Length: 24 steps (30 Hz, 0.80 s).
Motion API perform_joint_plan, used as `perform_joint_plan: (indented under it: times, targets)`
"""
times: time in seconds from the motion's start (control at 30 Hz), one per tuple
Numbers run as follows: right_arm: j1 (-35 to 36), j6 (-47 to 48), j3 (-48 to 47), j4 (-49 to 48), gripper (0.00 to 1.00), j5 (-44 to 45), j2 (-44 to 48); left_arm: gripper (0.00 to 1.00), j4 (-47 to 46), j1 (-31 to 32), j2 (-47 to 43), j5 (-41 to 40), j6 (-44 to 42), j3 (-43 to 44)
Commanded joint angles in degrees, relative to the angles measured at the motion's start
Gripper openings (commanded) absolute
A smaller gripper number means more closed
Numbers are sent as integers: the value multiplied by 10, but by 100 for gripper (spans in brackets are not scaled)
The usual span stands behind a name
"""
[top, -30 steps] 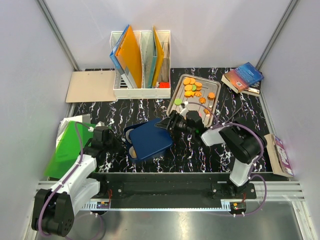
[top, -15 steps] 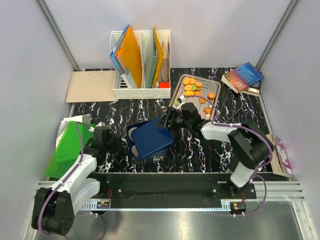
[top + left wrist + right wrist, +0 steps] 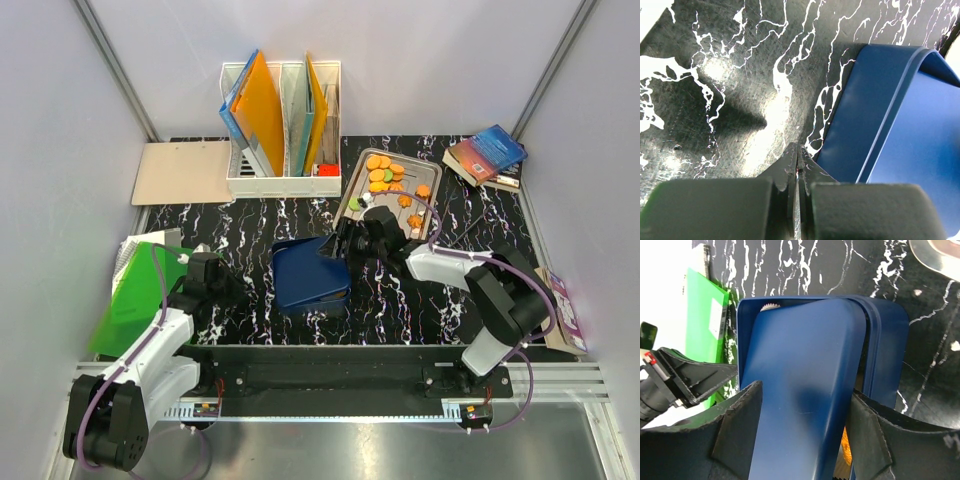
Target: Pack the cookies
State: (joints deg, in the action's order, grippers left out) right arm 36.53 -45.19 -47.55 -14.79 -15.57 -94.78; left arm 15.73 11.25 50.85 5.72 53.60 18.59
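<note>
The right gripper (image 3: 802,427) is part open, with the edge of the blue lid (image 3: 805,365) loosely between its fingers, and the lid is resting over the blue box (image 3: 885,340) in the middle of the desk, a little toward the near edge. From the wrist, the lid is still sitting at a slant. A white paper cup (image 3: 771,306) is peeking out at the box's far rim and an orange cookie (image 3: 846,450) is showing under the near end.

A second ago, from above, the lid was lying askew on the box and pale cups were showing at its left side. Now it is lying almost flat and is hiding the contents. That suggests the closing step is nearly done, though the lid is probably not seated yet.

The left gripper (image 3: 797,165) is resting just left of the box with its jaws pressed together on nothing, much where it was before.

Most of the cookies (image 3: 385,175) are still lying on the metal tray (image 3: 347,205) by the far edge, right of centre, so the packing is looking incomplete.
</note>
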Motion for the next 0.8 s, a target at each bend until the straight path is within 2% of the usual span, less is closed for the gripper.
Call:
perform_joint_plan:
  times: [0.0, 0.5, 0.77]
  targets:
    - [-1, 41, 8, 78, 72, 41, 19, 2, -24, 2, -4, 13, -4, 0]
    - [-8, 108, -34, 211, 73, 85, 101, 3, -26, 2, -1, 14, -4, 1]
    - [-28, 127, -28, 222, 73, 62, 138, 5, -31, 2, -4, 18, -5, 2]
